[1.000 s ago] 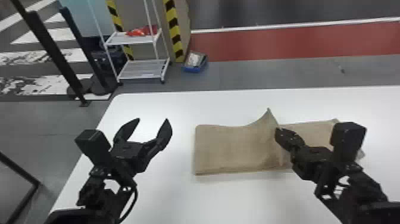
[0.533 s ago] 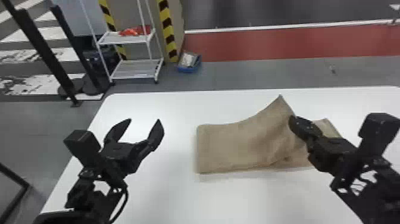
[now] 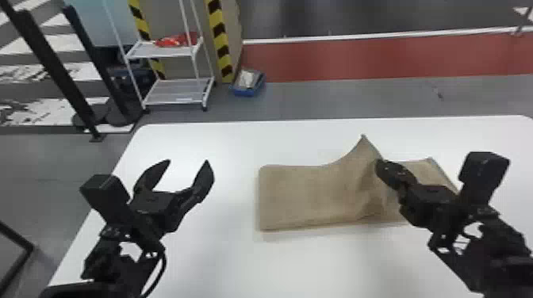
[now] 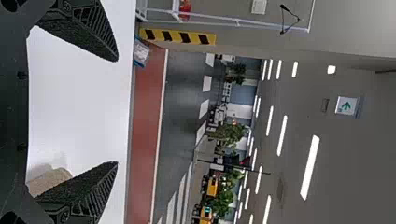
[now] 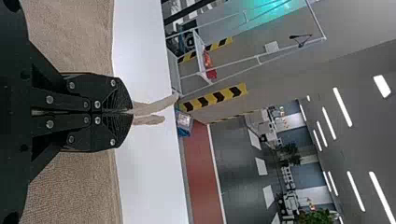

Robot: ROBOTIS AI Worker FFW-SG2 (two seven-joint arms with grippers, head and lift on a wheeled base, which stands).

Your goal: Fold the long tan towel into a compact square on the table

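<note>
Right gripper: fingers closed on a raised fold of the towel. In the right wrist view, the fingers of the right gripper meet along the centreline, and two narrow flaps of cloth project beyond the tips. More cloth spreads to both sides of the fingers.

Left gripper: fingers wide apart, with nothing between them. Position: over the left part of the bench, to the left of the towel and well apart from it. In the left wrist view, a rounded end of the towel shows next to one finger.

Towel: located right of centre on the bench. Its left portion lies flat, with a straight near edge. Toward the right gripper the cloth rises to a pointed peak on the far side. A further portion lies to the right, partly hidden by the right gripper.

Surroundings: beyond the bench, at the left, stands a white rack with a red item on its upper shelf. A blue bin sits on the floor beside a striped post.
</note>
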